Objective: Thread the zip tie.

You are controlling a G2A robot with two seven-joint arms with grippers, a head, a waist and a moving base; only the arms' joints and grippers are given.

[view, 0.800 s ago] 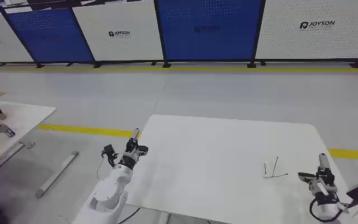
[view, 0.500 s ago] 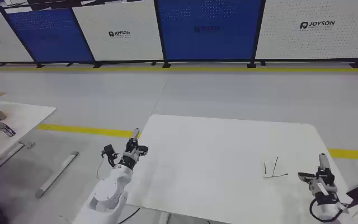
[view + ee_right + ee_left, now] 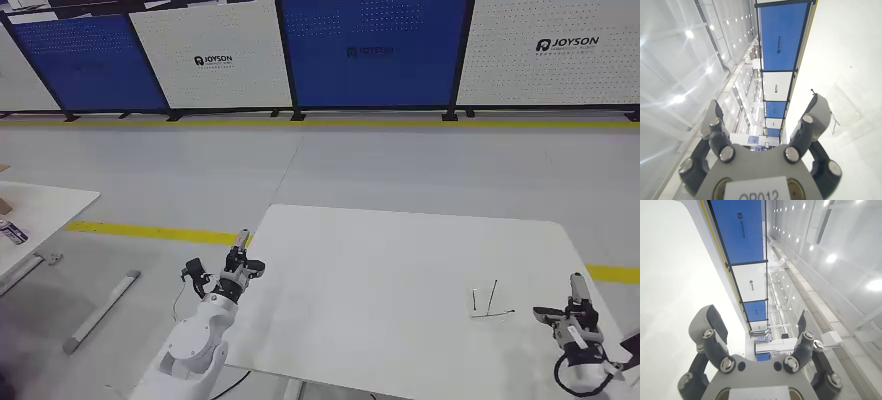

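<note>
Thin dark zip ties (image 3: 491, 300) lie crossed on the white table (image 3: 400, 290) near its right side. My right gripper (image 3: 577, 290) hangs just inside the table's right edge, a short way from them; its jaws stand open and empty (image 3: 766, 106). In the right wrist view, parts of a zip tie (image 3: 834, 123) show beyond one finger (image 3: 816, 106). My left gripper (image 3: 241, 242) sits at the table's left edge, far from the ties, open with nothing between its fingers (image 3: 759, 321).
A second white table (image 3: 40, 210) stands off to the left across the floor. A yellow floor line (image 3: 150, 232) runs behind the work table. Blue and white panels (image 3: 375, 50) wall off the back.
</note>
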